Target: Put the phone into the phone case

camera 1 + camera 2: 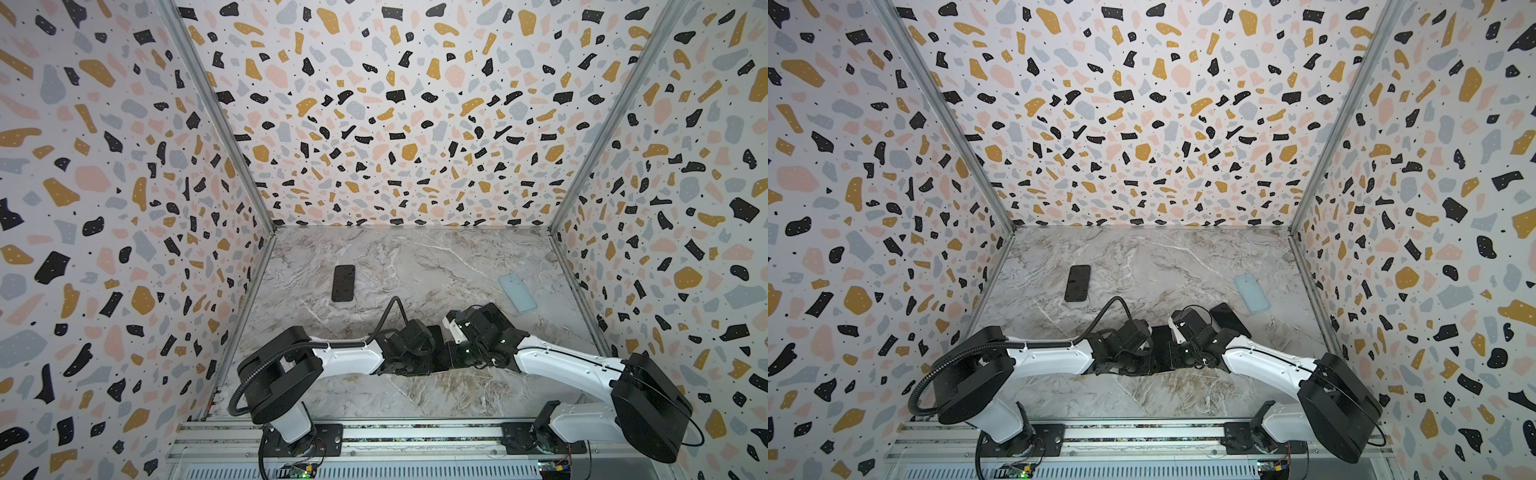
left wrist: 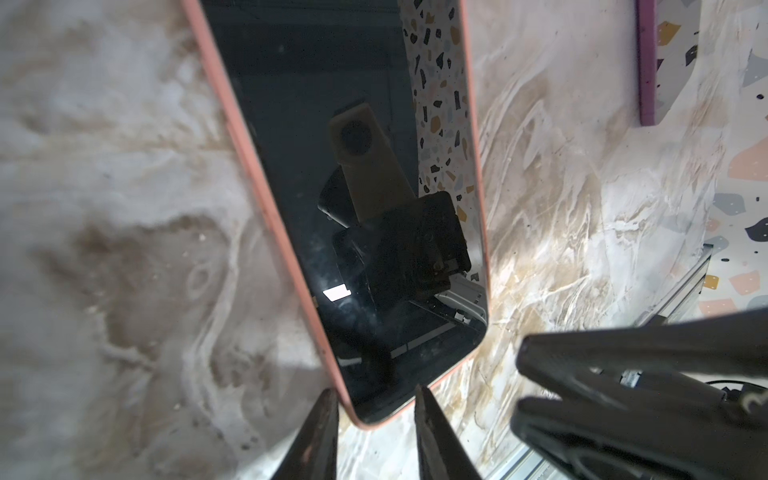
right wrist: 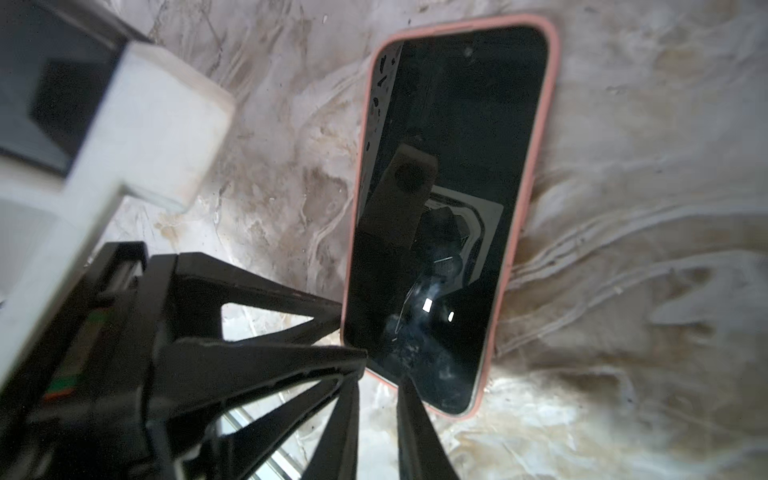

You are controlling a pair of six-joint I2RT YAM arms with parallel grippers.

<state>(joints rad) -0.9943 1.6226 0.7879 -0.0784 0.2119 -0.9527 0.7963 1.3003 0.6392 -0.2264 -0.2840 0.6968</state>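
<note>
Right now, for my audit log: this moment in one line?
phone seated in pink case | left gripper at corner | right gripper at corner | grips unclear

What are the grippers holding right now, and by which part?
The left gripper pinches the pink-cased phone by a corner of one short end; the right gripper looks open, holding nothing.

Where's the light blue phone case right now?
In both top views the light blue phone case lies flat on the marble table, on the right side near the right wall, just beyond the right arm.
</note>
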